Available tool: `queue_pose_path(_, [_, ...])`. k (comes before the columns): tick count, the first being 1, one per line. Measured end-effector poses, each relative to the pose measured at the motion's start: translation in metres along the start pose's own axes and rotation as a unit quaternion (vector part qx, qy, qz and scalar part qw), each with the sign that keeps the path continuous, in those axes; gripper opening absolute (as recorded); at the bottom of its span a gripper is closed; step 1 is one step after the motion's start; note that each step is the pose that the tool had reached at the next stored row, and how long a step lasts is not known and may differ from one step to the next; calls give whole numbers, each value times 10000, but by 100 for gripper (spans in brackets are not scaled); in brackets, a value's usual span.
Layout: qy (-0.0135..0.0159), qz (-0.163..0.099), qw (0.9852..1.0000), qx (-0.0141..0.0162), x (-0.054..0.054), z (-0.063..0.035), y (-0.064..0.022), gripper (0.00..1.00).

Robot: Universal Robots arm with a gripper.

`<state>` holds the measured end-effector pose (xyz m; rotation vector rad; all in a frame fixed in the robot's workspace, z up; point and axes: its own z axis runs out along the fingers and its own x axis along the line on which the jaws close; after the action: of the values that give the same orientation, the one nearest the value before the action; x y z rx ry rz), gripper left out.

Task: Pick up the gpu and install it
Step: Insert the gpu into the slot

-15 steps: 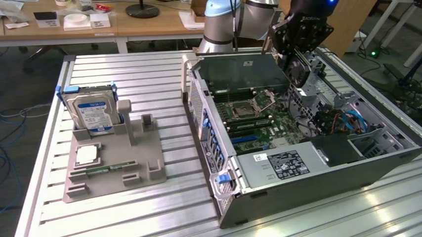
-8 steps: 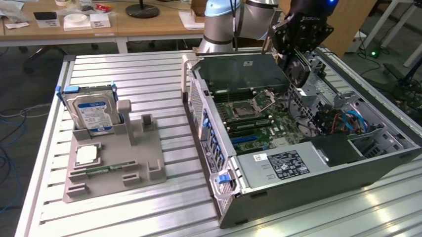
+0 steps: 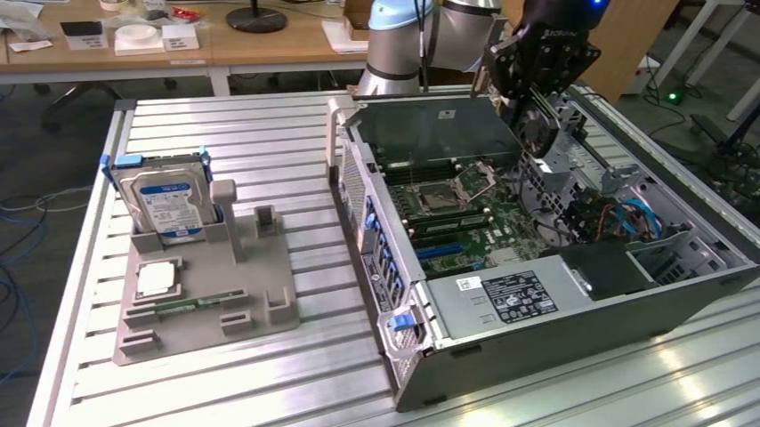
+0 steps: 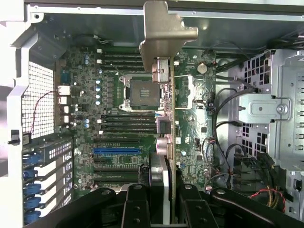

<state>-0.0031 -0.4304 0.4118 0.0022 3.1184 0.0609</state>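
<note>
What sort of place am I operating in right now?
Probably a robotics lab bench for PC assembly: an open computer case on a slotted metal table, a grey fixture holding a hard drive, wooden desks behind.

My arm (image 3: 398, 40) stands upright at the back and bends over toward the exterior view's right. The wrist (image 3: 544, 49) points straight down, and the pincer (image 3: 540, 133) hangs beneath it. Its two black fingers (image 4: 135, 204) are drawn in close, clamped on the gpu (image 4: 164, 71), which is held edge-on between them.

Hard drive (image 3: 166, 200) upright in grey holder (image 3: 255, 298) (perhaps CPU (image 3: 157, 278) nearby); open case (image 3: 594, 342).
</note>
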Motion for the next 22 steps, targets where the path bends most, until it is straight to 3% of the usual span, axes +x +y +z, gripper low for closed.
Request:
queue_pose_path(5, [14,-359,9994,-8,0,0,0,28])
queue_pose_path(10, [29,-739,9973,-17,0,0,0,28])
queue_pose_path(16, [42,-1082,9941,-25,0,0,0,28])
queue_pose_path(22, [56,-1440,9896,-33,0,0,0,28])
